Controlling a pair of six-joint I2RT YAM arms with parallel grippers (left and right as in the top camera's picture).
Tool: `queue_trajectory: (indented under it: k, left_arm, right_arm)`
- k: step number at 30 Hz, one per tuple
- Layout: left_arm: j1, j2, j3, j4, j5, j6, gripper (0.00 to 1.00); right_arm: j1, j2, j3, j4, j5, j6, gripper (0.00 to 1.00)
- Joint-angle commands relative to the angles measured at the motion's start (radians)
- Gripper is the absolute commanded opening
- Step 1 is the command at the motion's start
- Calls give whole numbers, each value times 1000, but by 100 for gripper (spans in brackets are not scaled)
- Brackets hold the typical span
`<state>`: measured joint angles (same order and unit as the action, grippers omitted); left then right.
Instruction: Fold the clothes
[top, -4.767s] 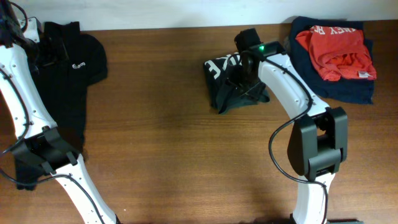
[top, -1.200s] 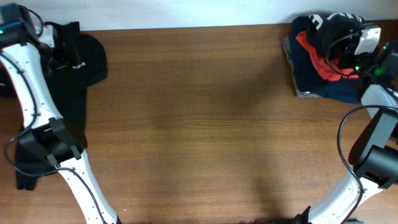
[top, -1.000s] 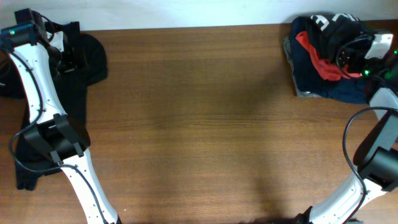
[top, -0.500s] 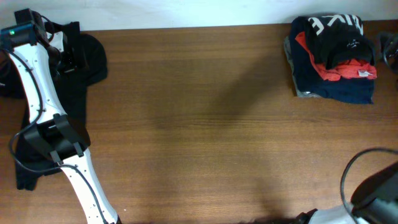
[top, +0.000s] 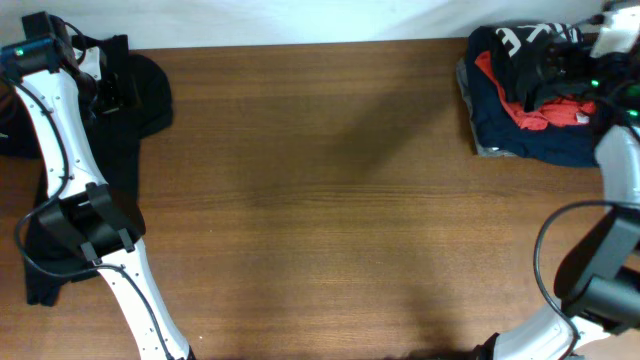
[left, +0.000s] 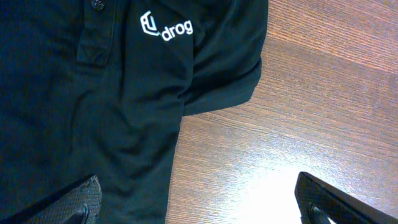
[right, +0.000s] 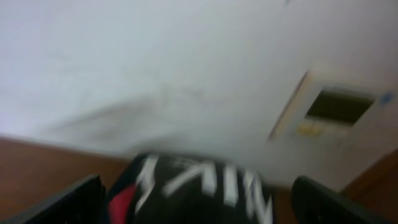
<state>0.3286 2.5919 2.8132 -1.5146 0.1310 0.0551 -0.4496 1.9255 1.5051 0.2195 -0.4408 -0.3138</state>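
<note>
The right pincer (top: 562, 62) is spread wide, nothing between its fingers (right: 59, 204), and is over the black NIKE T-shirt (top: 533, 44). The wrist view is blurred, so whether it touches the cloth cannot be told. The T-shirt lies bunched on top of a pile at the far right corner of the bench (top: 330, 200), its white letters partly showing. Right under the T-shirt is a red-orange garment (top: 556, 108), and under that a folded navy garment (top: 540, 142). Behind the T-shirt rises a pale wall (right: 155, 62) with a white wall plate (right: 329, 112). The right arm runs along the bench edge beside the T-shirt, its wrist bent in over the pile.

Well apart from the T-shirt, at the opposite far corner, the left pincer (left: 199, 210) is also spread wide and holds nothing. It hangs above a black polo (left: 93, 118) with a white "drog" logo (left: 166, 28), spread flat there. The left arm reaches straight up along that side, above the polo.
</note>
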Motion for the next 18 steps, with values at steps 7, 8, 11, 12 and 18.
queue_trajectory:
  k: [7,8,11,12,18]
  left_arm:
    - [-19,15,2,3,11,-10,99]
    - [-22,19,2,4,11,-10,99]
    - [-30,30,2,4,11,-10,99]
    - [-32,36,2,3,11,-10,99]
    - [-40,64,2,4,11,-10,99]
  right_arm:
    - [-9,308,152,106,108,133,100]
    - [-9,349,171,100,108,150,100]
    - [-9,442,203,77,89,204,99]
    - [-9,470,204,76,86,220,99]
    - [-18,548,204,-14,83,225,99]
